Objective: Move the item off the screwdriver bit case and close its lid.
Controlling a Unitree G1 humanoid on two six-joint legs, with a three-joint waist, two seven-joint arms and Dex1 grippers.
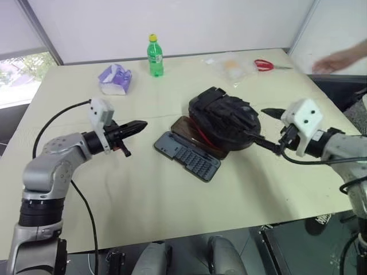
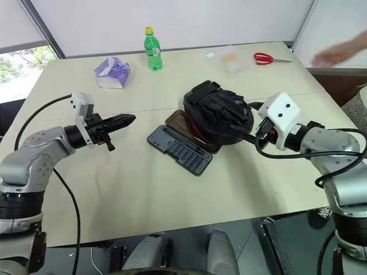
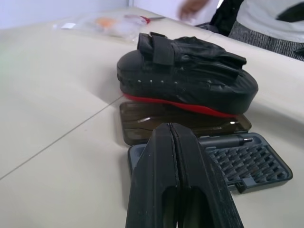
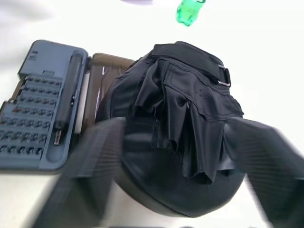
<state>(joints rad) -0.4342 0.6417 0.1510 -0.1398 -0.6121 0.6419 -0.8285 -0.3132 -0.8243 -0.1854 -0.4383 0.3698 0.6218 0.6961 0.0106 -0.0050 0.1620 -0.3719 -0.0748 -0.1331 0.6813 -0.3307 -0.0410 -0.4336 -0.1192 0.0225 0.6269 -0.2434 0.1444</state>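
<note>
Counting what's sitting on the table: 1 bit case (image 1: 186, 154), 1 black padded item (image 1: 225, 117), 1 green bottle (image 1: 155, 55), 1 tissue pack (image 1: 114, 79), 1 pr scissors (image 1: 266, 65), 1 plastic bag (image 1: 230, 67).

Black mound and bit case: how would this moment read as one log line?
item: resting on open lid | case: tray exposed | left gripper: shut, short of case | right gripper: open, at item's side, not gripping

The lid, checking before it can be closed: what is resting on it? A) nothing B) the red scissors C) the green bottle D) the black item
D: the black item sits on the open lid of the screwdriver bit case, covering most of the lid beside the uncovered bit tray.
</note>
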